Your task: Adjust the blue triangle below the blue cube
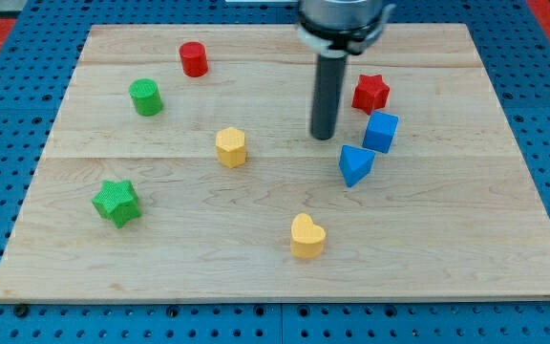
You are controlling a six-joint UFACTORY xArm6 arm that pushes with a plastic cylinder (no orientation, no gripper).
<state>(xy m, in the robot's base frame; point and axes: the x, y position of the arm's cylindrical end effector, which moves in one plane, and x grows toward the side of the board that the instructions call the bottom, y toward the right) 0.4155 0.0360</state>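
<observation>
My tip [324, 137] sits just left of the blue cube [381, 131], up-left of the blue triangle [354, 164]. No hand here, just a rod grasping nothing. I'd swing round the triangle's left and nudge it right, gently, without bumping the cube.

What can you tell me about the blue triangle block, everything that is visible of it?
The blue triangle is a small solid wedge-shaped block, matte blue like painted wood or plastic. It lies flat on the wooden board, right of centre, pointing toward the view's bottom. The blue cube sits just above and to its right, very close, perhaps touching. My tip stands up-left of it, apart.
</observation>
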